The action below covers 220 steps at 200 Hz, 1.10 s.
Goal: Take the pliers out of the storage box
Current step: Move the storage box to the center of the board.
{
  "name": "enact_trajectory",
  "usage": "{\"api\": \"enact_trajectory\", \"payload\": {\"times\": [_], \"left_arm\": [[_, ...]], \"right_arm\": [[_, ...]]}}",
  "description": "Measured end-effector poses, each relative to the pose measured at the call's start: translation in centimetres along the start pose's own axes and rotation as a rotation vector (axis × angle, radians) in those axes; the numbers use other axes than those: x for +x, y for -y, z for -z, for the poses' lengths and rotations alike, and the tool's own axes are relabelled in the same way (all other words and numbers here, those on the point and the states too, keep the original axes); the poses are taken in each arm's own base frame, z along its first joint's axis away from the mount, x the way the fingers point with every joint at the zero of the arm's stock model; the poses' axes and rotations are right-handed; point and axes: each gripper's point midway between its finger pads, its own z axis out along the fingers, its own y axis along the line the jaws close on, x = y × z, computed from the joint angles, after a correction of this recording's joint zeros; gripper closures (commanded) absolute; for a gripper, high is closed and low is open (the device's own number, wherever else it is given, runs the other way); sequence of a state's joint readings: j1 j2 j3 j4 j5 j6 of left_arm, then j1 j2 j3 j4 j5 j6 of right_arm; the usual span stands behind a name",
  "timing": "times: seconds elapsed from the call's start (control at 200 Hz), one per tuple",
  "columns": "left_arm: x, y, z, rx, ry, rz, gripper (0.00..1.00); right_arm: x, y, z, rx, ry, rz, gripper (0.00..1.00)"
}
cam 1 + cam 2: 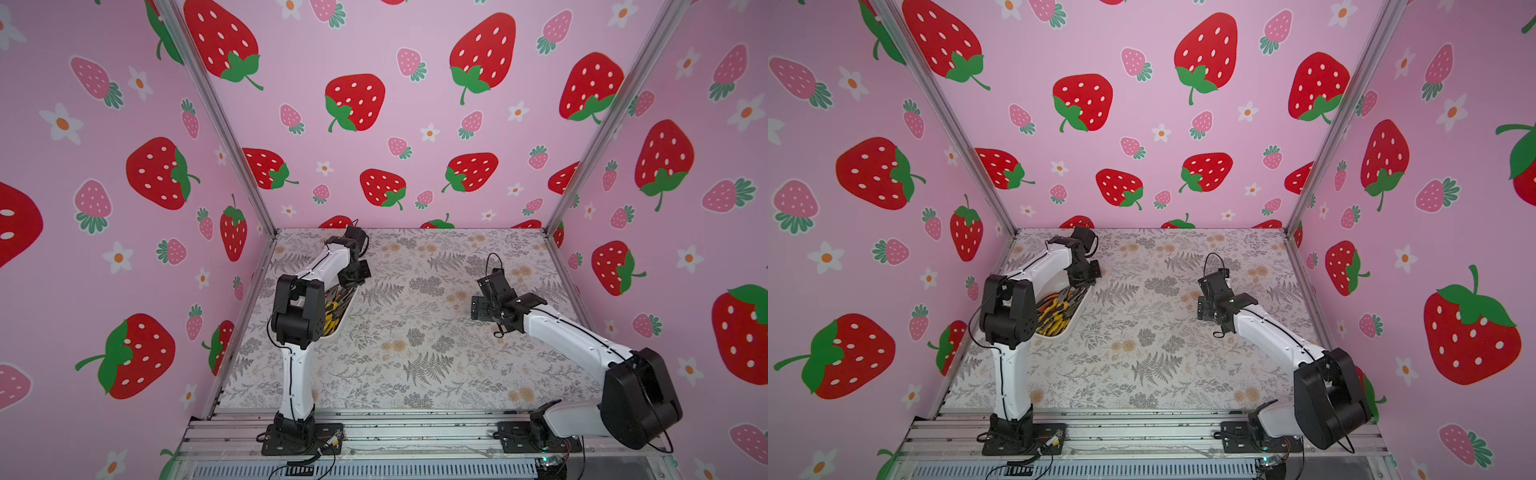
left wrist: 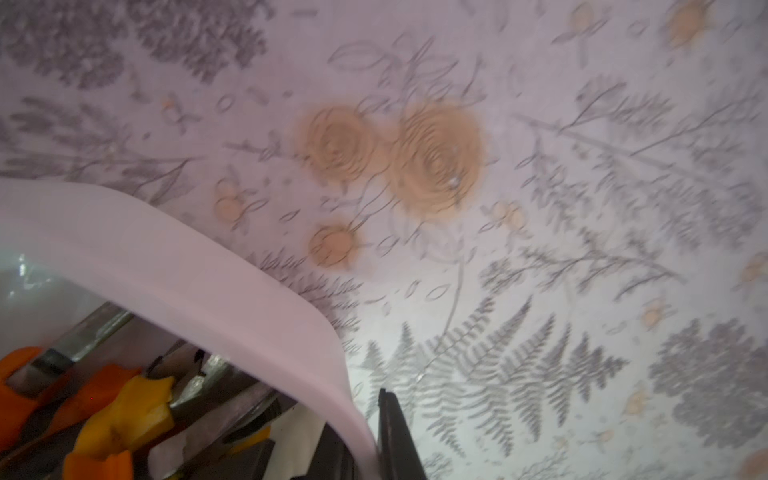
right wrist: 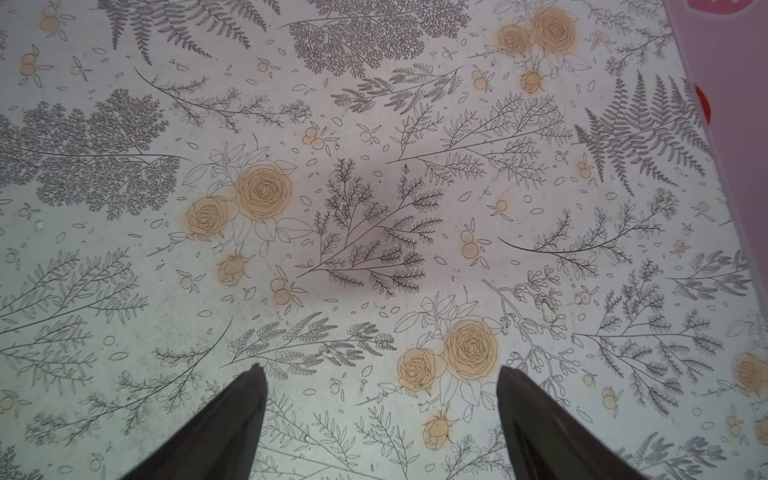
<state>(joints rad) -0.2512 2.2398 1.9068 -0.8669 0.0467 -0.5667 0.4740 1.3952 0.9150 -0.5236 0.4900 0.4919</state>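
Emptying step: left claw (image 2: 360, 434) pinched tight on the box (image 2: 208, 266) rim, pliers (image 2: 124, 409) heaped inside. Right claw (image 3: 380, 370) gapes empty over the tabletop (image 3: 374, 124). Next, likely: slide the box toward the back and centre, then let go.

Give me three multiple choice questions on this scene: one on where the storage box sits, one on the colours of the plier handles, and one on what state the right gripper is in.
1. Where is the storage box?
A. beneath the left arm, on the table's left side
B. dead centre
C. against the back wall

2. What colours are the handles of the pliers?
A. blue and green
B. orange and yellow
C. all red

3. The right gripper is:
A. shut on something
B. shut and empty
C. open and empty

Answers:
1 A: both top views show the box partly hidden under that arm.
2 B: orange and yellow sleeves show inside the box.
3 C: the right wrist view shows its fingers apart over bare table.
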Motion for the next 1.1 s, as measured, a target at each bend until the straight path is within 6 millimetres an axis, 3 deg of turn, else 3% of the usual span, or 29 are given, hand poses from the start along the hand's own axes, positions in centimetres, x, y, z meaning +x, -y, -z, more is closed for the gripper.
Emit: {"api": "enact_trajectory", "payload": {"times": [0.175, 0.315, 0.695, 0.99, 1.04, 1.1], "left_arm": [[-4.7, 5.9, -1.6, 0.114, 0.064, 0.035, 1.00], [-7.1, 8.5, -2.1, 0.215, 0.115, 0.087, 1.00], [-13.1, 12.4, -2.4, 0.472, 0.286, 0.236, 1.00], [-13.4, 13.1, -2.3, 0.500, 0.304, 0.239, 1.00], [-13.4, 13.1, -2.3, 0.498, 0.305, 0.239, 0.96], [-13.4, 13.0, -2.3, 0.496, 0.305, 0.240, 0.77]], "right_arm": [[0.8, 0.1, -1.3, 0.024, -0.038, 0.027, 0.08], [1.0, -0.2, -2.3, 0.036, -0.061, 0.043, 0.08], [0.0, -1.8, -3.7, 0.021, -0.067, 0.077, 0.07], [-0.2, -2.3, -3.6, -0.004, -0.067, 0.082, 0.07], [-0.1, -2.3, -3.6, -0.008, -0.068, 0.081, 0.07], [-0.1, -2.4, -3.6, -0.014, -0.072, 0.081, 0.07]]}}
